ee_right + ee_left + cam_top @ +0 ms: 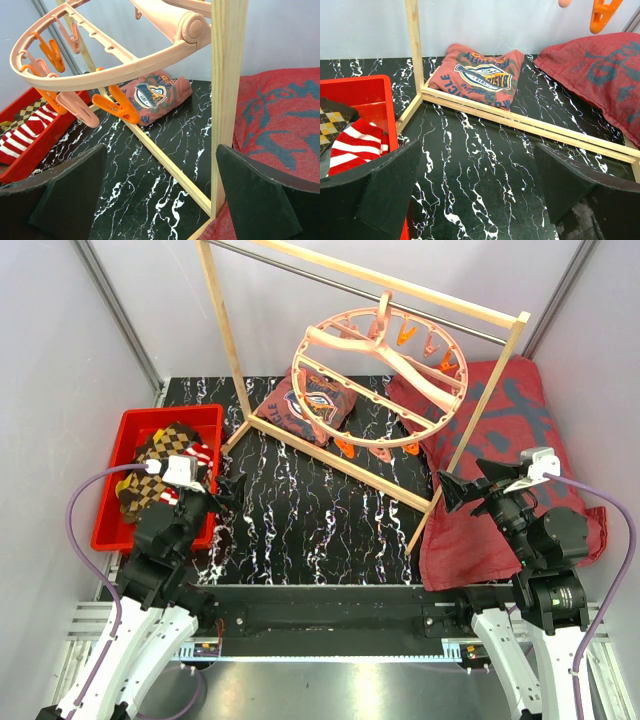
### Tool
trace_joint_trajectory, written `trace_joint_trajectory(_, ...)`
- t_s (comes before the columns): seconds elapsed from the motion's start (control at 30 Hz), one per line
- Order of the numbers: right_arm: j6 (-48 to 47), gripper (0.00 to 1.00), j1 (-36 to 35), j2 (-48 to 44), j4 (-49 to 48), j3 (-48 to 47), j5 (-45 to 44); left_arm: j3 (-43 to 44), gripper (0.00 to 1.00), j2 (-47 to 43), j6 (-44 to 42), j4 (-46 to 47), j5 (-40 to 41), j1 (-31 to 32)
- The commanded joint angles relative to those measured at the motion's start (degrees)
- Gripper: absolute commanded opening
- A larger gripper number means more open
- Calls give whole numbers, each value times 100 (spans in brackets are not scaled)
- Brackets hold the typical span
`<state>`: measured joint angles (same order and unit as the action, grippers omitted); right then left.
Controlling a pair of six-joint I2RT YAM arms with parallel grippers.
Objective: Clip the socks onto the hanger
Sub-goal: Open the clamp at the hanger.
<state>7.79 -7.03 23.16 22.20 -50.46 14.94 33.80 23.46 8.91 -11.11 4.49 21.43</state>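
The socks (pixel 165 465) lie piled in a red bin (pixel 110 530) at the left: a brown argyle one (pixel 331 122) and a red-white striped one (pixel 355 147) show. The salmon-pink ring hanger (pixel 380 365) hangs tilted from the wooden rack, with orange and pink clips (pixel 117 107) round its rim (pixel 115 62). My left gripper (pixel 225 495) is open and empty, high over the table just right of the bin (pixel 480 195). My right gripper (pixel 450 490) is open and empty beside the rack's near right post (pixel 160 190), below and in front of the hanger.
The wooden frame rack (pixel 335 455) stands across the middle of the black marble table; its right post (pixel 227 100) is close to my right fingers. A folded reddish printed shirt (pixel 305 405) lies under the rack. A large dark-red cloth (pixel 510 460) covers the right side.
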Motion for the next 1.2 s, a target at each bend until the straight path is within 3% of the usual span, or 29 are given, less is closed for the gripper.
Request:
trace_joint_trajectory(0.0,-67,100,-27,31,-93,-87,246,241,99,0,23,136,-62,19)
trace_joint_trajectory(0.27,-401,100,-35,320,136,-368,878,250,99,-52,32,136,-124,19)
trace_joint_trajectory(0.73,-577,100,-27,1770,479,-1281,2284,223,99,-263,59,118,-106,19)
trace_joint_trajectory(1.17,-103,100,-211,2421,-180,-1520,2286,232,99,-333,67,118,-150,19)
